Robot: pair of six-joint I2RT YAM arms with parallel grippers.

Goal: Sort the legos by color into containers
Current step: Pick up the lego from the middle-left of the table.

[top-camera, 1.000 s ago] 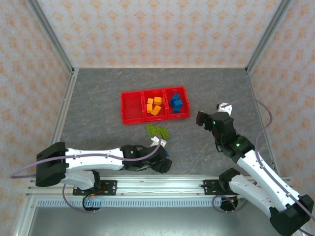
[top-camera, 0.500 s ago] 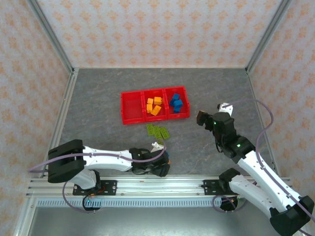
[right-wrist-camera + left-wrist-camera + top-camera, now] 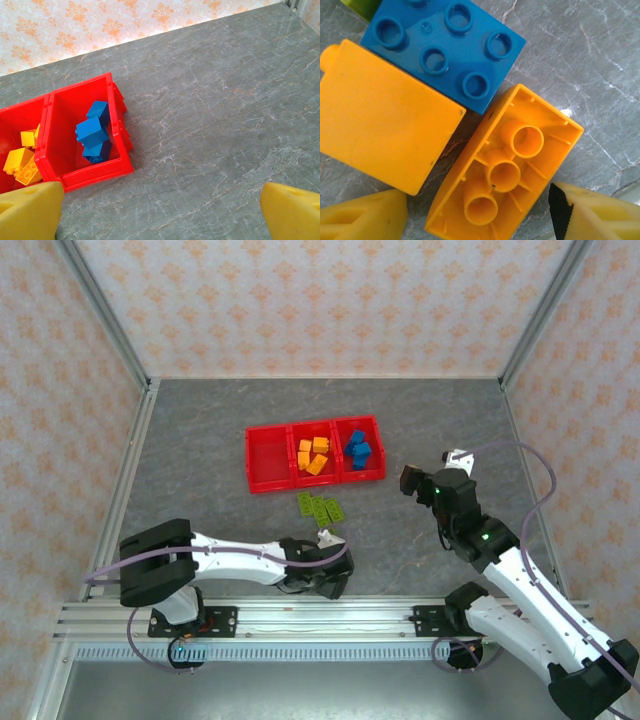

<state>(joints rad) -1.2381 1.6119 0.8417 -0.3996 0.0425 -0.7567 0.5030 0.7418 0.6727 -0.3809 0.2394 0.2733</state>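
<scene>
At the near edge of the grey, stone-veined table [image 3: 200, 440], in the middle, the left gripper [image 3: 335, 580] hangs low over a small cluster of legos. In its wrist view the two blunt yellow fingertips [image 3: 365, 220] stand apart, clamping nothing, either side of the near end of an overturned orange-yellow brick [image 3: 505, 170]. Its hollow underside shows three round tubes and thin ribs. Just left of it lies a second orange-yellow brick [image 3: 380, 115], a smooth flat face up. Above both sits a glossy blue brick [image 3: 445, 50], ringed studs up.

Farther out, olive green bricks [image 3: 322, 507] lie in a loose row just in front of the red tray [image 3: 268, 458]. Its middle compartment holds orange bricks [image 3: 313, 455] and its right one blue bricks [image 3: 359, 450].

Just right of the tray hovers the right gripper [image 3: 410, 482]. Its wrist view shows the yellow tips spread wide, with bare table between them.
</scene>
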